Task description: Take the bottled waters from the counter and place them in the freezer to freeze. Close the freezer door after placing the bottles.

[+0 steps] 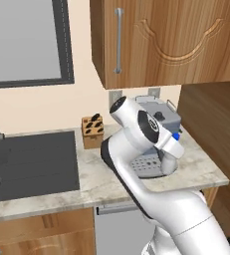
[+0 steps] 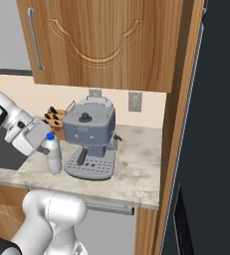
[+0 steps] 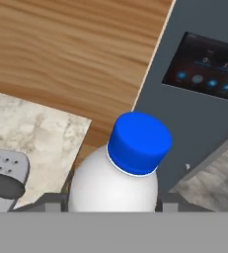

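Observation:
A small white bottled water with a blue cap (image 2: pixel 54 155) is held upright in the air, in front of the beige counter (image 2: pixel 131 172). My gripper (image 2: pixel 45 147) comes in from the left and is shut on the bottle's body. In the hand view the blue-capped bottle (image 3: pixel 120 173) sits between my two fingertips (image 3: pixel 50 202). Its cap (image 1: pixel 175 135) peeks out past my wrist in the left base view. The dark grey freezer (image 2: pixel 221 124) rises at the right, its door (image 3: pixel 184 123) carrying a black dispenser panel (image 3: pixel 207 74).
A grey coffee machine (image 2: pixel 89 137) stands on the counter, well behind the bottle. A wooden knife block (image 1: pixel 92 130) sits behind by the wall. The dark sink (image 1: pixel 32 162) lies to the left. A brown upper cabinet (image 1: pixel 161 40) hangs overhead, and a tall wooden panel (image 2: pixel 178 124) separates counter and freezer.

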Available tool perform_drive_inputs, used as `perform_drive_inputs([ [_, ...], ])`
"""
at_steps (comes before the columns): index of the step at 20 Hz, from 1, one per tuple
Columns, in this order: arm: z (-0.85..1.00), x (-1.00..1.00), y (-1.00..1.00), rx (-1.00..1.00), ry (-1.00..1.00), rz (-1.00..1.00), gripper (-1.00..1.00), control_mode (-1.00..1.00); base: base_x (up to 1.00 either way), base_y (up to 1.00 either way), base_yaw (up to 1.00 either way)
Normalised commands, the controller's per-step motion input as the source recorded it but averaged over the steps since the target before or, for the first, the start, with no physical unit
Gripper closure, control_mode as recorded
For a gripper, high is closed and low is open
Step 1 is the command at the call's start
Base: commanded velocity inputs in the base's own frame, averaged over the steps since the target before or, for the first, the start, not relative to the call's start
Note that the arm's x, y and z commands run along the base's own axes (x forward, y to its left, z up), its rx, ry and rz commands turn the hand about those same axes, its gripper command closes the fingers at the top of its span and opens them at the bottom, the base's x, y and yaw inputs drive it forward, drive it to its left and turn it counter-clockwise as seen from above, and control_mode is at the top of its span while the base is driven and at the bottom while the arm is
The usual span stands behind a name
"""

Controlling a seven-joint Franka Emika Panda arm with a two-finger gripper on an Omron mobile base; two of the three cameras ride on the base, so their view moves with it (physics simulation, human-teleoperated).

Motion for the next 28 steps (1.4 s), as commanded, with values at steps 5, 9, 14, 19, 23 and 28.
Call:
perform_drive_inputs([
  [5, 0.00, 0.00, 0.00, 0.00, 0.00, 0.00, 1.00, 1.00, -0.83, -0.01, -0.04],
  [9, 0.00, 0.00, 0.00, 0.00, 0.00, 0.00, 1.00, 1.00, -0.97, 0.00, -0.04],
  [14, 0.00, 0.00, 0.00, 0.00, 0.00, 0.00, 1.00, 1.00, -0.98, -0.01, -0.04],
  [19, 0.00, 0.00, 0.00, 0.00, 0.00, 0.00, 1.00, 1.00, -0.80, -0.10, -0.02],
  [23, 0.00, 0.00, 0.00, 0.00, 0.00, 0.00, 1.00, 1.00, -0.77, -0.18, -0.01],
  [28, 0.00, 0.00, 0.00, 0.00, 0.00, 0.00, 1.00, 1.00, -0.56, -0.48, -0.01],
])
